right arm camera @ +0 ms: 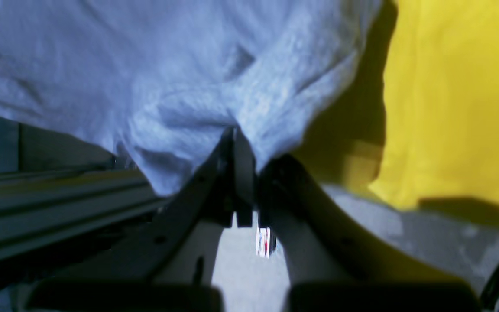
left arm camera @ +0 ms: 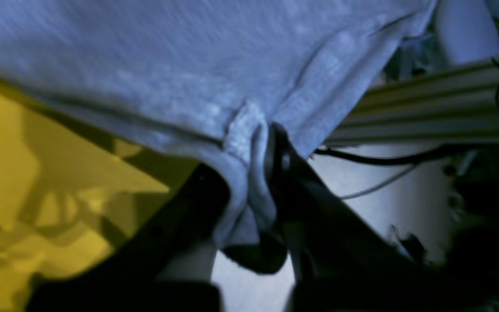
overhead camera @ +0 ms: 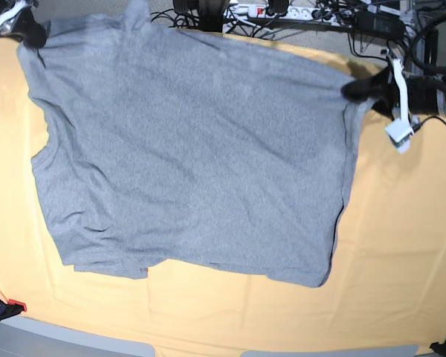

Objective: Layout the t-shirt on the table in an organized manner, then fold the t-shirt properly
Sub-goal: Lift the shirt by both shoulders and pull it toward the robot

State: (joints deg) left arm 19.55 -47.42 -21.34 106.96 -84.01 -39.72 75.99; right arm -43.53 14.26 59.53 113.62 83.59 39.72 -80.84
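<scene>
T-shirt (overhead camera: 193,156) hangs spread over the tabletop (overhead camera: 401,282), stretched between left tool (left arm camera: 260,173) and right tool (right arm camera: 238,160), each clamped tight on an edge bunch, apparently to flatten it for laying out.

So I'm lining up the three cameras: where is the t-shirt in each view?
Left wrist: t-shirt fills the top, bunched between the fingers.
Right wrist: t-shirt fills the upper left, pinched at centre.
Base: t-shirt spread across the middle.
Shared landmark: the yellow table cloth.
</scene>
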